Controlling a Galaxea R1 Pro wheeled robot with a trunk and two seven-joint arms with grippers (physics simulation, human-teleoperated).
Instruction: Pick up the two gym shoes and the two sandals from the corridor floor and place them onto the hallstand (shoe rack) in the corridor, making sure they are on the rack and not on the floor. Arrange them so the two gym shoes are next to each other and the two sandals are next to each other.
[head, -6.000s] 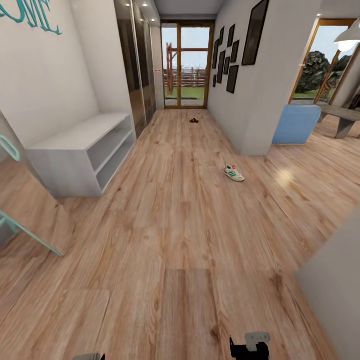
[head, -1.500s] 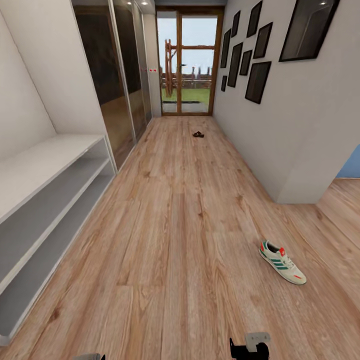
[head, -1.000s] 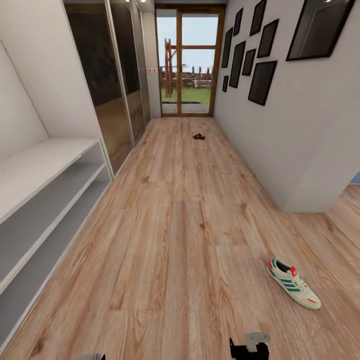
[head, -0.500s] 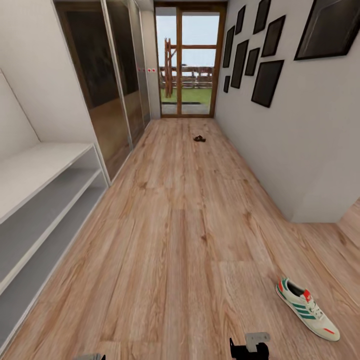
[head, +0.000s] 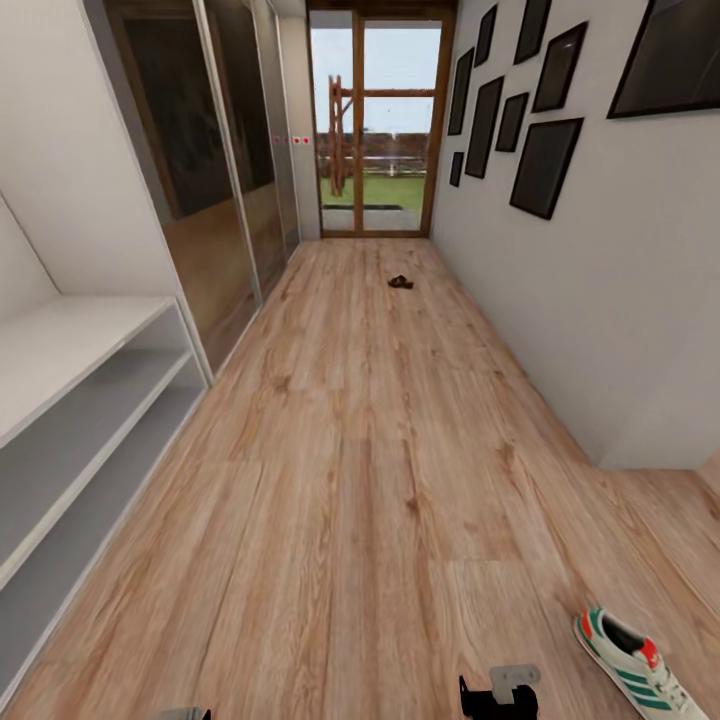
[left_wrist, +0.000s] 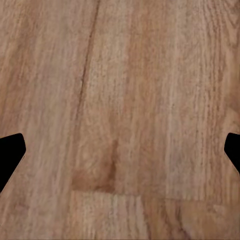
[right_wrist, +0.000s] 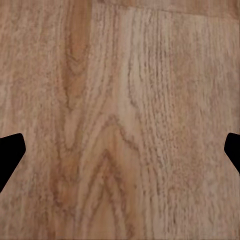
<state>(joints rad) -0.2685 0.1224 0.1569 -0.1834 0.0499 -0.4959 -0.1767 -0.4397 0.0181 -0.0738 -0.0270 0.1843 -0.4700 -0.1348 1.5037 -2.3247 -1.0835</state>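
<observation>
A corridor floor (head: 360, 480) holds one gym shoe (head: 632, 665) lower right, a dark sandal (head: 400, 282) upper centre, hallstand (head: 70, 400) left. Both wrist views show each gripper's (left_wrist: 120, 150) (right_wrist: 120, 150) fingers spread apart, empty.

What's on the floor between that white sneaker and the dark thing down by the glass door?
Nothing: in the head view, only bare wood planks of the corridor floor separate the gym shoe from the sandal.

- No readable text, brand or number anywhere I look.
- Small red marks on the glass-fronted sliding wardrobe door (head: 296, 141): too blurred for me to read.
</observation>
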